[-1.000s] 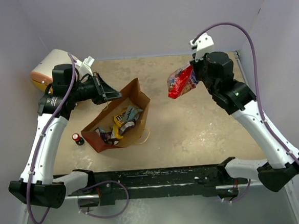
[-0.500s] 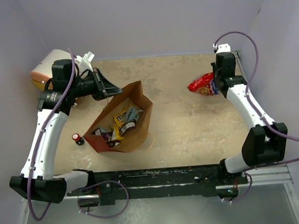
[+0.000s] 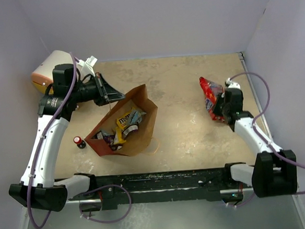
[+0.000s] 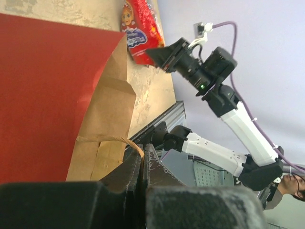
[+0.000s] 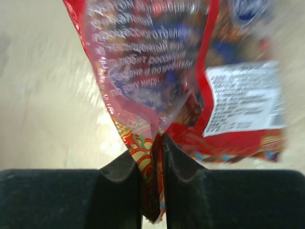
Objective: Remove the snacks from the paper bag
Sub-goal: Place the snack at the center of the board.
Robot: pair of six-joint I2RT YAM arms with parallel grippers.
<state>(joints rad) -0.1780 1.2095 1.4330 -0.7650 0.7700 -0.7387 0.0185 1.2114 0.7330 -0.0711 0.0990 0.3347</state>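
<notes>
Red snack bag [image 5: 157, 62] in right pincer [image 5: 158, 145]

Paper bag [image 3: 143, 130], small bottle [image 3: 79, 142] on table [image 3: 190, 127]

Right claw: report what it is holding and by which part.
The right claw is letting go of the large red-and-clear bag, which it held by a thin seam at the bag's edge.

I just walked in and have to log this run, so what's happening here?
The right gripper is letting go of a large red-and-clear snack bag near the right side of the tan table. The left gripper is shut on the thin string handle of the red paper bag with brown inside; several small packets lie in it.
</notes>
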